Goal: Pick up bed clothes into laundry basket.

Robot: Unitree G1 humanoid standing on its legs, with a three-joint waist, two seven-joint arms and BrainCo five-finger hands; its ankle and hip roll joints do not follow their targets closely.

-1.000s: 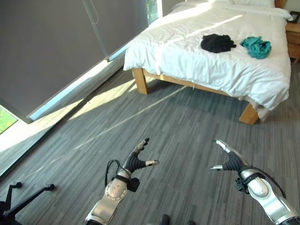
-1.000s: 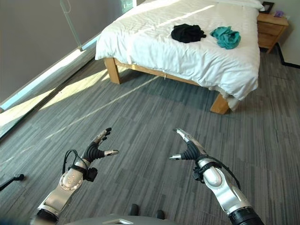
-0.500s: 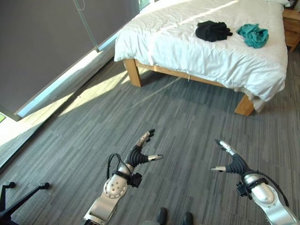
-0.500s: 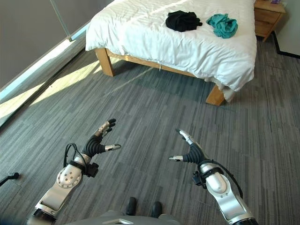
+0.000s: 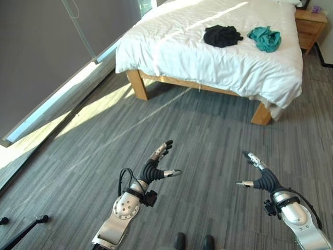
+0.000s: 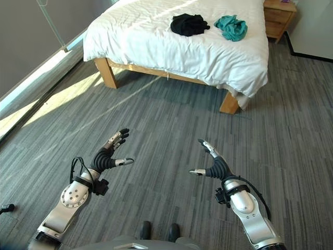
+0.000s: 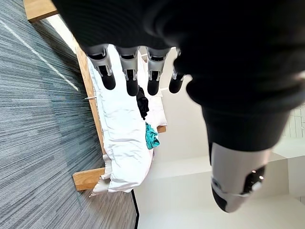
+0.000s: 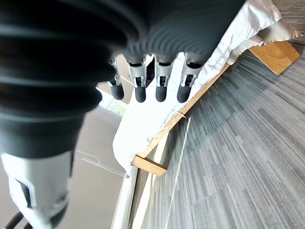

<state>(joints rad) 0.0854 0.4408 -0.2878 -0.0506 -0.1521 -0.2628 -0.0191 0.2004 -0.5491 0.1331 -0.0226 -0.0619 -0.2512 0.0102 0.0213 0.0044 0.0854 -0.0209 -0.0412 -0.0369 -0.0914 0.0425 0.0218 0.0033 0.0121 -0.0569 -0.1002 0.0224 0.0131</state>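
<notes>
While the left hand (image 5: 154,169) and right hand (image 5: 261,177) hang spread wide over the near floor (image 5: 203,135), holding nothing, 2 garments lie on the far bed (image 5: 182,44): black clothes (image 5: 222,35), teal clothes (image 5: 264,38) to their right.

two garments (image 5: 222,36), one bed (image 5: 171,49), one nightstand (image 5: 310,22)

My arms silver-grey; left hand (image 5: 154,169) and right hand (image 5: 258,176): silver fingers, dark tips, dark ribbed covers.
</notes>
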